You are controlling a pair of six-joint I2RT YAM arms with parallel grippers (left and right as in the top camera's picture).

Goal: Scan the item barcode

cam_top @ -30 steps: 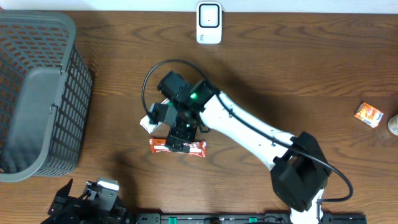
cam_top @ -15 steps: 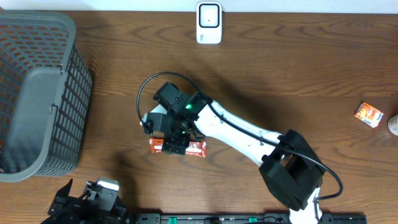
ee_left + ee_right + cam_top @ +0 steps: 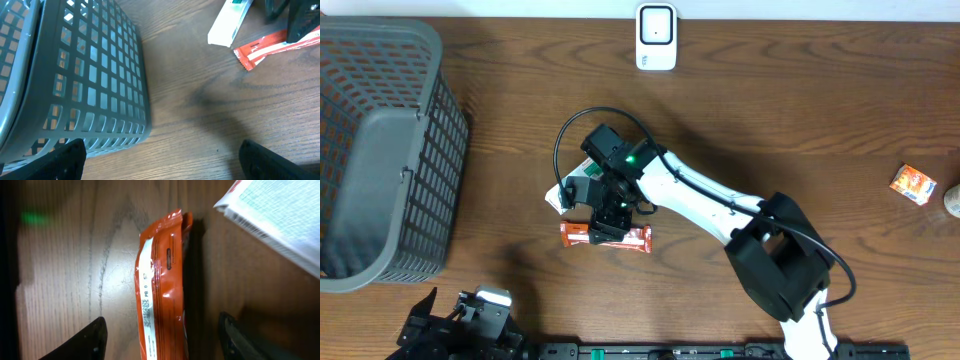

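Around orange packet [image 3: 160, 280], right gripper [image 3: 161, 330] spread

Two arms: one white and black, one almost wholly black.

The right arm [image 3: 705, 200] has a smooth, tapering white link set between black parts: a boxy black joint housing [image 3: 782, 268] toward five o'clock and a black wrist block [image 3: 605, 148] near the centre. A small green light [image 3: 631, 157] glows on the wrist, and a thin black cable [image 3: 567, 126] loops out beside it. The right gripper [image 3: 162, 340] has dull black fingers [image 3: 92, 339] with rounded tips. The left arm [image 3: 450, 322], at seven o'clock, is black and angular with a pale silver-white piece [image 3: 492, 297] on top. The left gripper [image 3: 162, 162] shows the same dark fingers [image 3: 55, 160]. A black rail [image 3: 670, 351] with green marks runs along six o'clock.
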